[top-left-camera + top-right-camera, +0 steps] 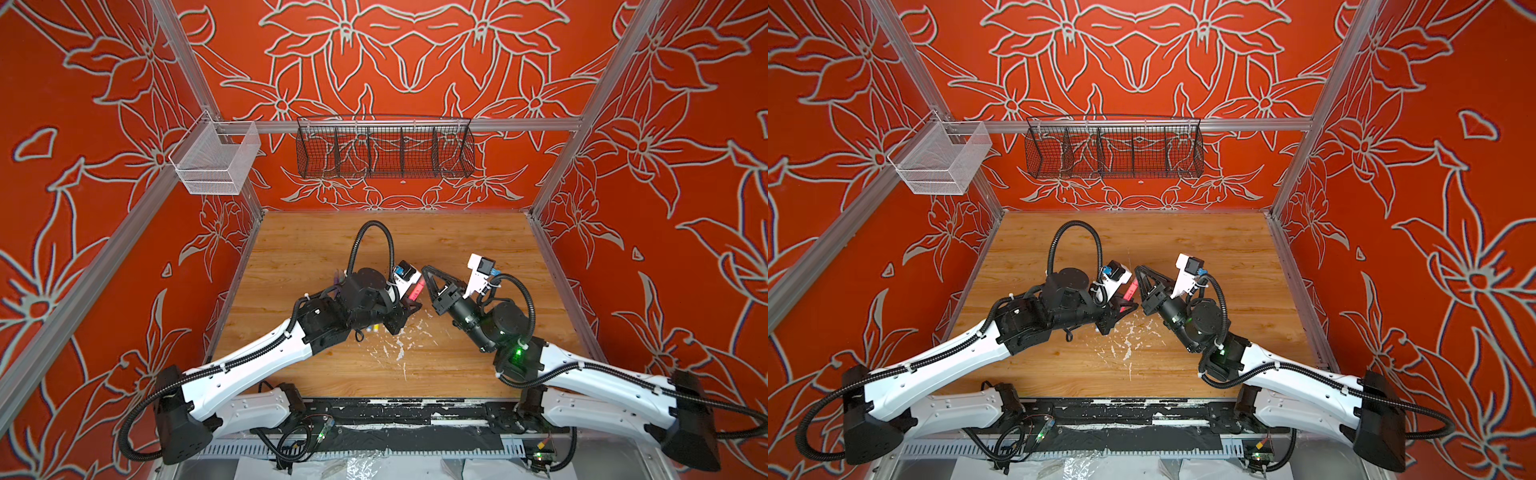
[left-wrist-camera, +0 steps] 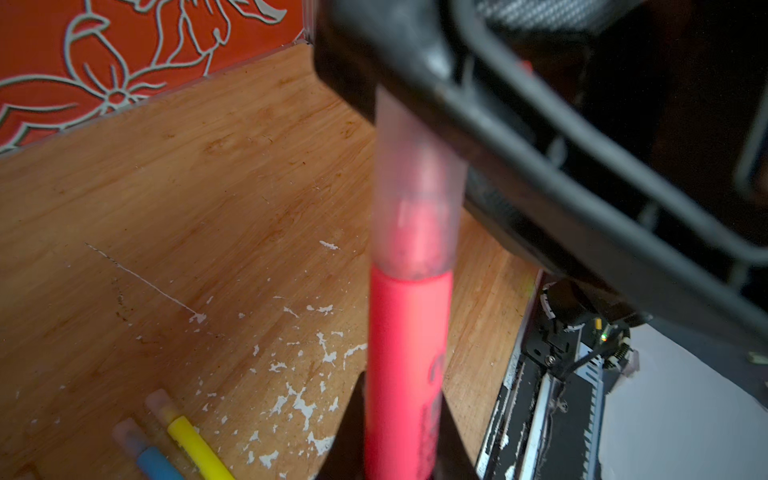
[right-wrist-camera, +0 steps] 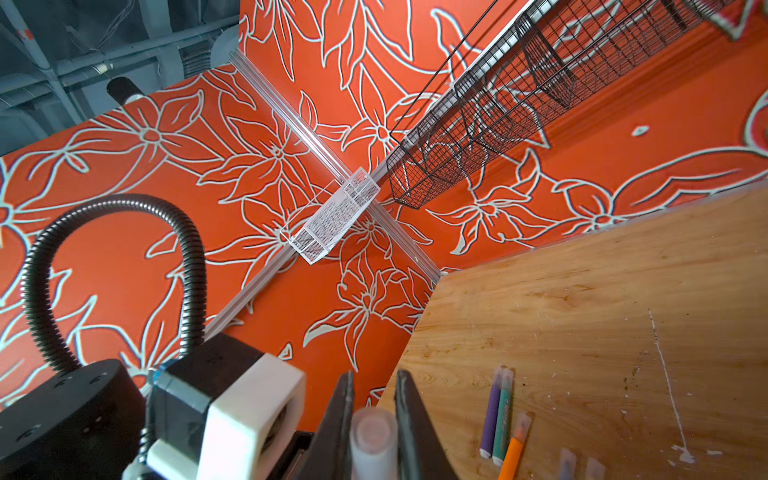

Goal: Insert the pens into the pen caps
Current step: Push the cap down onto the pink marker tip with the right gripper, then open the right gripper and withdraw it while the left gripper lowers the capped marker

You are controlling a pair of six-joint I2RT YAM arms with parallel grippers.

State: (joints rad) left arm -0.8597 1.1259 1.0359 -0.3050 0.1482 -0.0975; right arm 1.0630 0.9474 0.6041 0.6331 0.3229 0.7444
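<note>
As it reaches in over the table [image 1: 457, 249] and meets its partner tip to tip, the left gripper [image 2: 401, 432] is clenched on the pink-red pen [image 2: 409, 353]. The right gripper [image 1: 427, 274] pinches a clear cap [image 2: 415, 208] sleeved over that pen's tip, between the two grippers

table [image 2: 208, 187]: wood-grain top, smooth, satin sheen; finish chipped to white flecks near the front middle, one thin pale scratch.
pink pen [image 2: 409, 353]: smooth matt plastic, dark print on the barrel.
cap [image 2: 415, 187]: clear plastic, cloudy and scuffed, grey smudges inside.
yellow pen [image 2: 195, 446], blue pen [image 2: 156, 461]: same matt plastic, frosted clear ends.
far basket [image 1: 384, 151]: black-coated wire, dull.
left basket [image 1: 216, 160]: fine white metal mesh.
rail [image 1: 415, 124]: bare ribbed aluminium, soft sheen.
walls [image 1: 685, 291]: matt orange print; cloth or board, cannot tell.
arm shells [image 1: 249, 374]: glossy white plastic.
conduit [image 3: 191, 257]: ribbed black plastic, semi-gloss.
</note>
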